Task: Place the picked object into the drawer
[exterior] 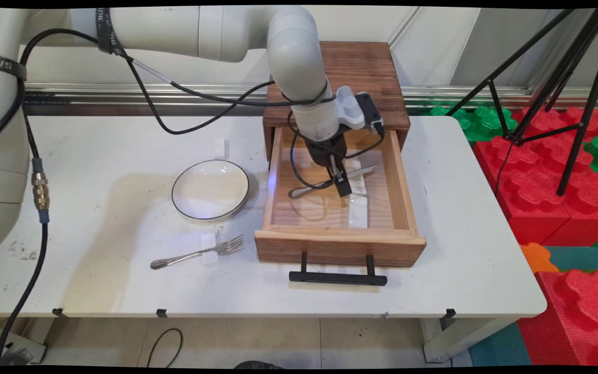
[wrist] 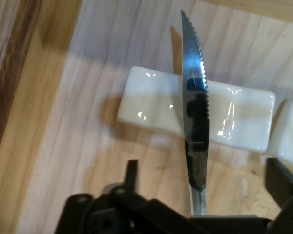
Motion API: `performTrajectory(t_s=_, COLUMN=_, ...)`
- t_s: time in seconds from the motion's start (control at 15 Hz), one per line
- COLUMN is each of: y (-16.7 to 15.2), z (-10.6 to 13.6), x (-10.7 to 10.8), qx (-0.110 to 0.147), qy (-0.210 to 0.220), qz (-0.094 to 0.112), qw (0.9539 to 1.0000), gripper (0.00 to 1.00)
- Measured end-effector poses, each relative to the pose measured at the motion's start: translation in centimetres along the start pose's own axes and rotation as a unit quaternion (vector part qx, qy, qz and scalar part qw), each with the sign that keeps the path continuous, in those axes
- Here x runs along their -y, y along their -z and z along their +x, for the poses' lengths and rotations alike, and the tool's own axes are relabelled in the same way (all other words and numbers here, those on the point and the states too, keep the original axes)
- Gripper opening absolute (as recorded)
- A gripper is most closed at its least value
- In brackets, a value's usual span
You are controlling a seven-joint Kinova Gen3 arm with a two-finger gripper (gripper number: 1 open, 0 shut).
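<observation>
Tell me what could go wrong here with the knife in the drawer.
The knife only balances across a small white rest, so a nudge from the gripper could tip it off. In the hand view the fingers stand apart beside the handle, so a grip may miss or slide. The drawer walls are close and could catch the blade.

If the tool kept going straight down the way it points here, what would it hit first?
Most likely the knife: the tool is open, its fingers either side of the blade, which lies across a white rest in the open drawer. How far above it cannot be told.
</observation>
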Motion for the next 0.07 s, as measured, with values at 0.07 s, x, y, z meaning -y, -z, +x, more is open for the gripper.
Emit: performTrajectory(t_s=0.07, y=0.05, z=0.01, x=0.0, qx=0.0, qy=-0.001, qz=0.001, qw=1.0, gripper=1.0)
